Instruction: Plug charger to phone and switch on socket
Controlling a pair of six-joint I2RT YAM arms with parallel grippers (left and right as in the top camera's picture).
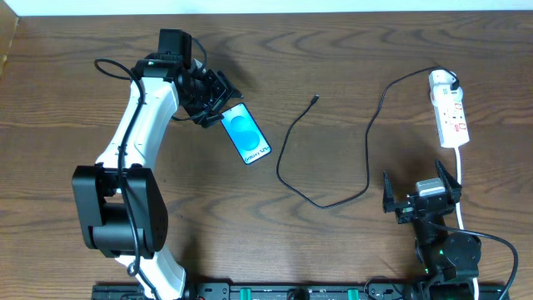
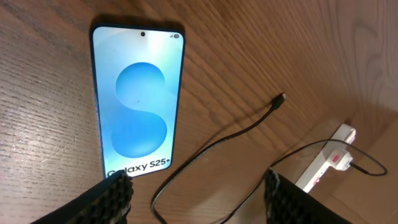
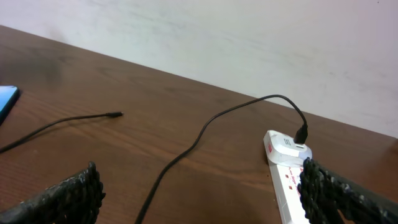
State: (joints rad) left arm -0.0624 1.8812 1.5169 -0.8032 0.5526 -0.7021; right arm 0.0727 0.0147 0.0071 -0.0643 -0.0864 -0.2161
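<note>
Table [image 1: 75,100]: dark brown wood-grain top, fills nearly the whole overhead view; grain runs left to right.
Wall [image 3: 249,37]: off-white, faintly mottled, standing along the table's far edge.
Rail [image 1: 275,292]: black, along the table's near edge, carrying small green fittings [image 1: 246,292].

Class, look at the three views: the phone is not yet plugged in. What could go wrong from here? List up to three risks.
1. The left fingers hang open close to the phone, which lies loose on the table: a nudge could slide it.
2. The free plug of the charger is small and lies flat: it may slip when pinched.
3. The charger runs to the socket: pulling it could drag the socket.
</note>
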